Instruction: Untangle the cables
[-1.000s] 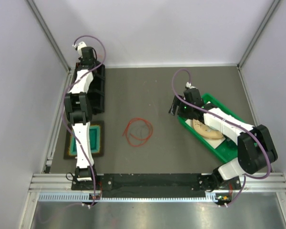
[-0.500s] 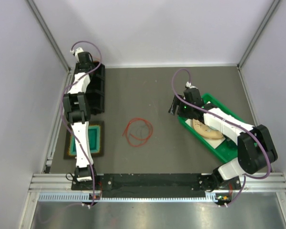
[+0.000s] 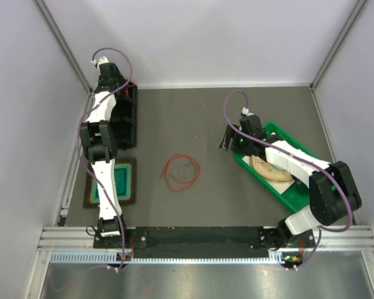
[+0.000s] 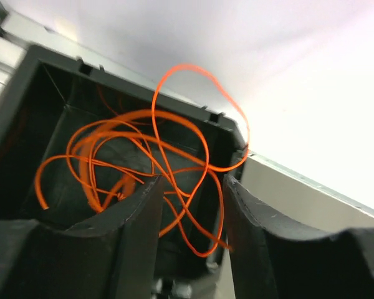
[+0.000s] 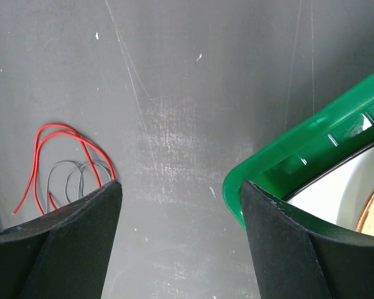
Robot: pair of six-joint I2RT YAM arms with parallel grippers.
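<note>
The left claw [image 4: 191, 184] is right over the far end of the black bin [image 4: 25, 112]. Its two fingers are apart and pinch nothing. An orange cable [image 4: 121, 185] sits in a loose tangle inside the bin. A few strands run through the gap between the fingers, and one loop sticks up over the bin's far rim.

The rest of the cables are a small pile [image 3: 181, 171] on the table. It is to the right of the bin and closer to the arm bases than the bin is.

The right claw [image 3: 226, 142] is even further right of the bin, past the pile. Its fingers are wide apart and hold nothing.

The next grab depends on which claw is closer to the pile, and I think that is the right one. The left claw is way up at the bin's far end. In the right wrist view, a red cable [image 5: 62, 126] and a thin dark cable [image 5: 68, 162] lie just by the claw's left finger. So the right claw would need to slide toward the bin's side to get over them. The pile is a roundish loop with no clear long way.
</note>
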